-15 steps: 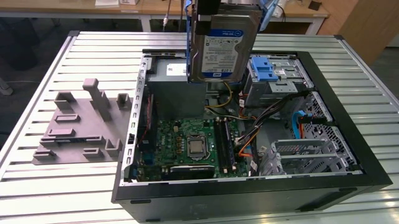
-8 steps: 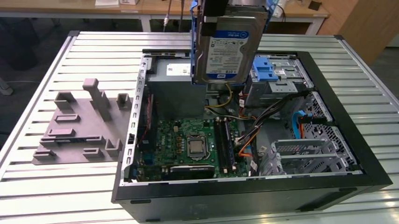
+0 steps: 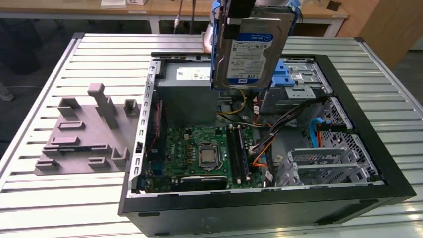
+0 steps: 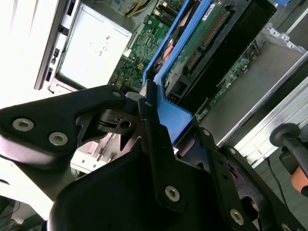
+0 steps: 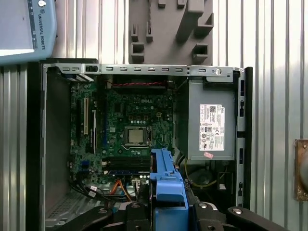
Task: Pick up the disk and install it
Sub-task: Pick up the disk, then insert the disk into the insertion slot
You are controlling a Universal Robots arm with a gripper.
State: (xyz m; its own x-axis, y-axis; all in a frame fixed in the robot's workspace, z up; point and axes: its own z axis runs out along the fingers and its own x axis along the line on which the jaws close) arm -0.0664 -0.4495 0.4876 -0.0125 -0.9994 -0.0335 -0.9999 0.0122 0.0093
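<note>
While the disk (image 3: 254, 47) hangs upright at the upper centre of the exterior view, above the open computer case (image 3: 371, 144), it probably wants squaring to the blue-latched drive cage (image 3: 298, 74), clear of cables. Gripper (image 4: 166, 118) is clamped tight on the disk's blue carrier tab (image 5: 166, 190).

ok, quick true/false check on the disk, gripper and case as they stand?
1. The disk hangs on end over the open case. True.
2. The disk sits in its bay. False: it is in the air, held by the gripper.
3. The gripper clamps the disk's blue carrier. True.
4. The grey fixture block lies inside the case. False: it lies on the table, beside the case, toward the exterior view's left.
</note>
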